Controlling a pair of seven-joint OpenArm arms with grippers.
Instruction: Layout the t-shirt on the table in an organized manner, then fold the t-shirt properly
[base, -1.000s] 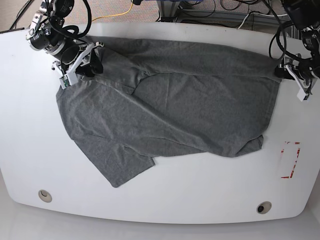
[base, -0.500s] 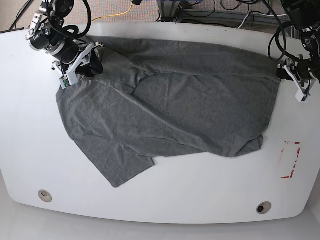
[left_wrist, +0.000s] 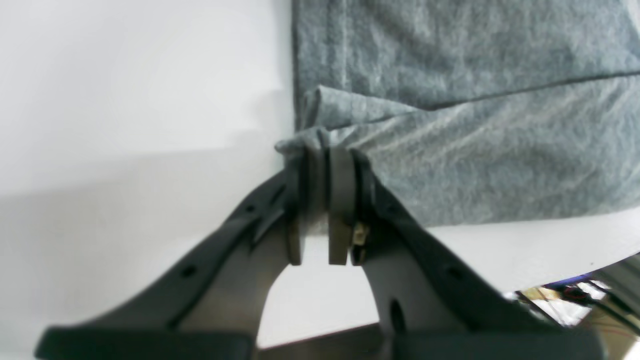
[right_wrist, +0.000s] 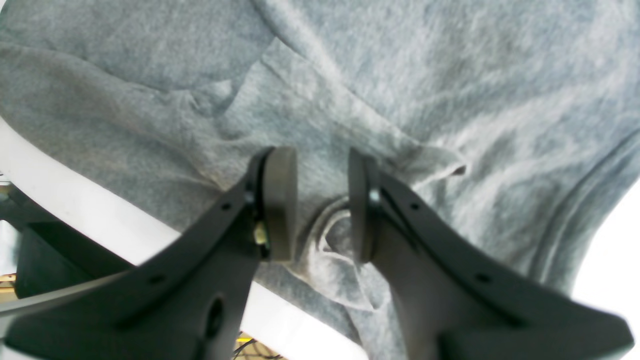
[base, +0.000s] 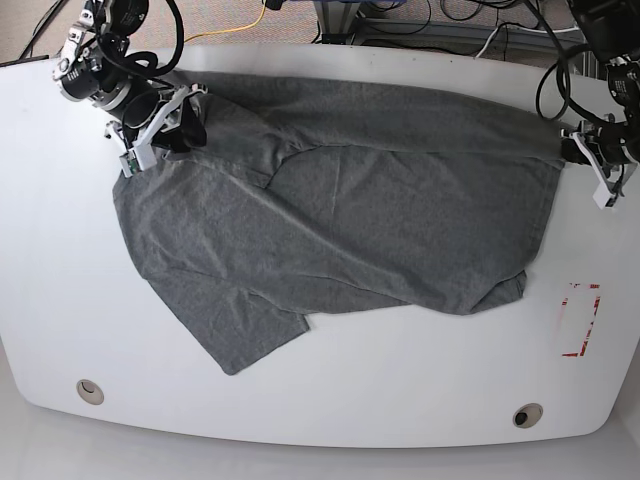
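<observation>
White tabletop: glossy table (base: 330, 400) is carrying the whole scene, with 2 round grommet holes (base: 90, 390) near its front edge and a red tape rectangle (base: 580, 320) at the base view's right.

Grey shirt: heather-grey t-shirt (base: 340, 230) is lying crumpled across the middle and far half of the table, one layer doubled diagonally over another, a loose flap trailing toward the front.

Fabric look: thin knit is showing soft wrinkles and a stitched hem line in the left wrist view; no print is visible.

Left pincer: left gripper (left_wrist: 322, 150) is pinching a bunched corner of the t-shirt (left_wrist: 475, 150) between pads pressed nearly together, right at the cloth's edge by the table's far rim.

Right pincer: right gripper (right_wrist: 320, 200) is sitting with a gap between its pads (right_wrist: 280, 200), a twisted fold of shirt (right_wrist: 350, 100) lying between them; whether the pads are actually biting that fold cannot be told.

Step in hand: both arms appear to be taking hold of opposite far corners to spread the garment flat.

Doing it well: the right grip probably needs confirming first; pulling both corners apart evenly and low over the table should be drawing out the diagonal fold without dragging cloth over the rim.
</observation>
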